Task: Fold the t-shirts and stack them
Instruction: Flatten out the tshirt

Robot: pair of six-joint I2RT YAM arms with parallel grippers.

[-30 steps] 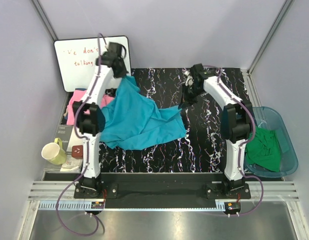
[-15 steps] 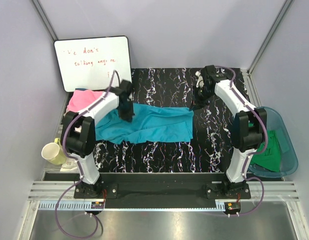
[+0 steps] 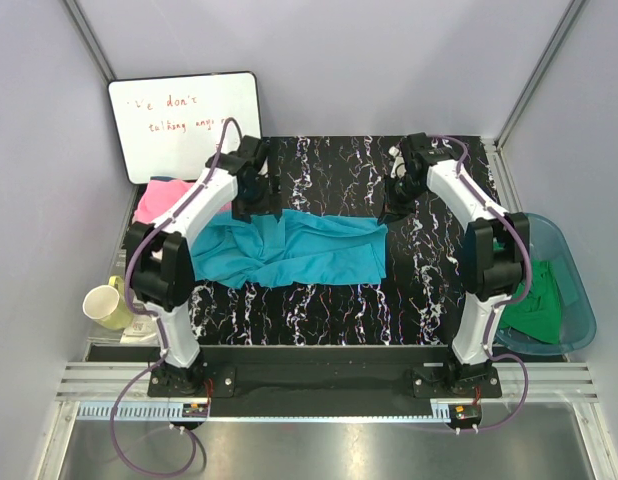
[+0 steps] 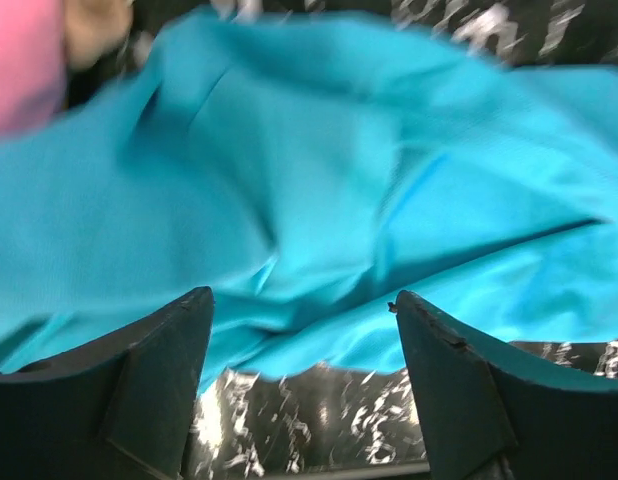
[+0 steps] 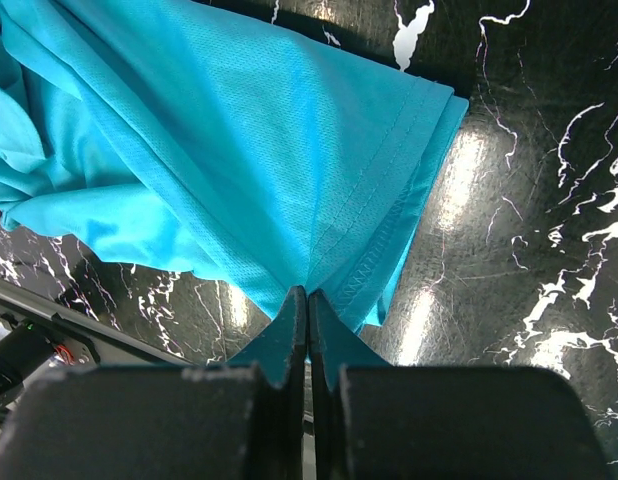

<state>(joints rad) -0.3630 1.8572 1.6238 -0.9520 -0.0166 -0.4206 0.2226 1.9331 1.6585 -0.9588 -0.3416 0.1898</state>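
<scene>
Shirt layout: teal shirt (image 3: 309, 250) lying rumpled

Pink shirt (image 3: 159, 198) lies at the left edge of the surface (image 3: 339, 170), probably marking the stack site. Left tool (image 4: 301, 298) hangs above the teal shirt's left end, jaws wide apart and holding nothing. The teal shirt lies stretched lengthwise across mid-surface. Right tool (image 5: 307, 292) is fully closed, pinching the right hem corner, probably to hold the cloth taut. Green shirt (image 3: 534, 305) waits bunched in the tub (image 3: 579, 300) at far right. Count: three shirts visible (one pink, one teal, one green heap), two tools, one tub.
</scene>
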